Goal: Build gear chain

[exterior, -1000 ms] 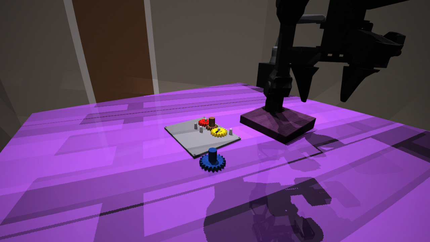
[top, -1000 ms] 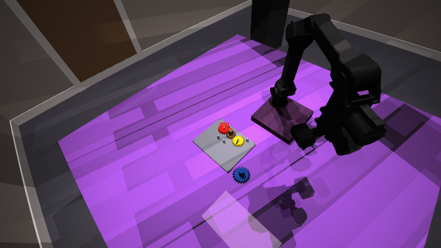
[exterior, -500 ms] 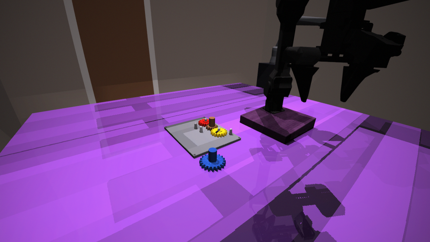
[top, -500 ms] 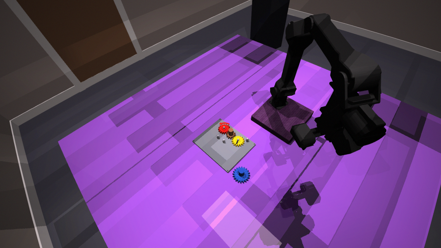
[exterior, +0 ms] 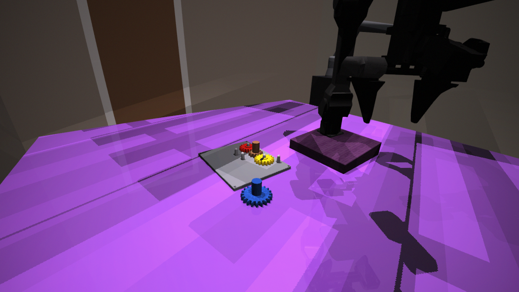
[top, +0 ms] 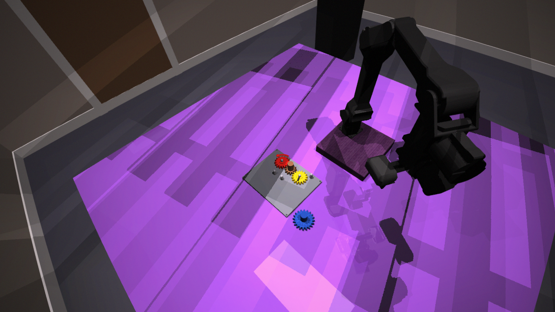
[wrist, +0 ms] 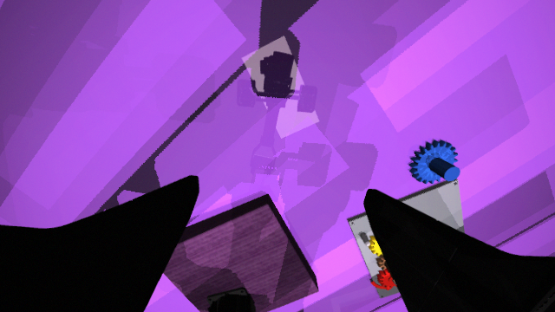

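The grey board (top: 263,188) (exterior: 232,174) (wrist: 442,204) bears the red gear (top: 278,164) (exterior: 243,148) (wrist: 385,280) and the yellow gear (top: 304,178) (exterior: 269,160) (wrist: 374,246). A brown gear (top: 290,166) (exterior: 256,146) (wrist: 381,263) with a tall handle sits between them, looks flat, and its teeth appear to meet both. Three pegs are bare: one peg (top: 274,171) (exterior: 236,152), a second peg (top: 282,177) (exterior: 242,156) and a third peg (top: 311,176) (exterior: 278,159) beyond the yellow gear. A blue gear (top: 303,222) (exterior: 256,196) stands on the table. My gripper (exterior: 391,122) (wrist: 284,190) is open and empty, high and away from the board.
The arm's dark purple base block (top: 349,153) (exterior: 333,147) (wrist: 243,243) stands beside the board, to its right in the top and exterior views. The blue gear is just off the board's near corner. Shadows and coloured light patches cross the table (top: 186,232) (exterior: 145,236).
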